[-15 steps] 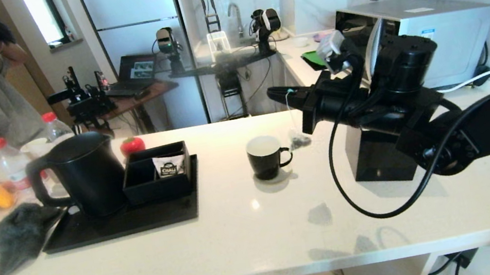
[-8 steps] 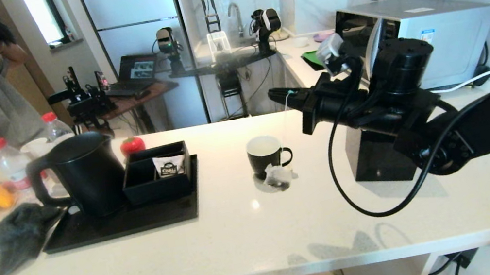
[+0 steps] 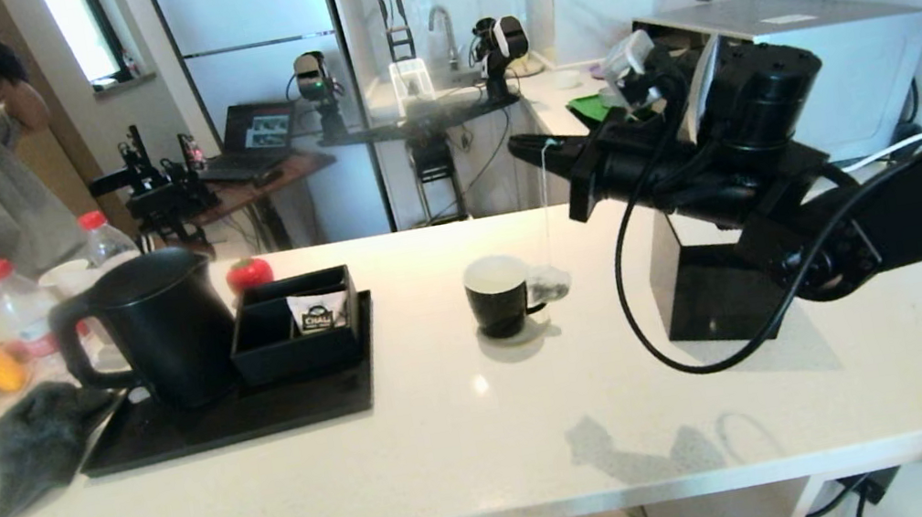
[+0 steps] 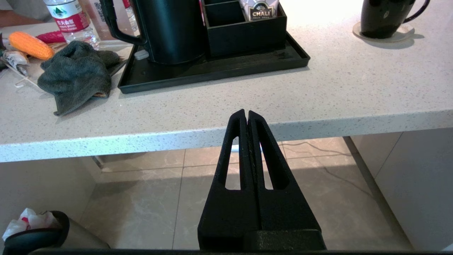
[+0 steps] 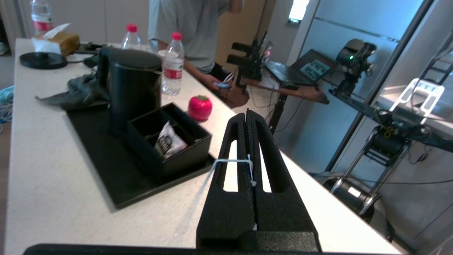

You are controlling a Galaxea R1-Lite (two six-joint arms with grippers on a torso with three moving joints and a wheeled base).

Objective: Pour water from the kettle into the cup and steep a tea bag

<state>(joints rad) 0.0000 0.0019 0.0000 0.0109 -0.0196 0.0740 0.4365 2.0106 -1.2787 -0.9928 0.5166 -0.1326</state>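
One glossy black cup point(image 3: 498, 296), translucent tea bag point(image 3: 550, 283) dangling beside

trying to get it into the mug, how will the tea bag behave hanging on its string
The tea bag looks very light and probably swings freely: it dangles beside the cup on a thin string pinched in the right claw. The pouch seems floppy, so it likely catches on the rim.
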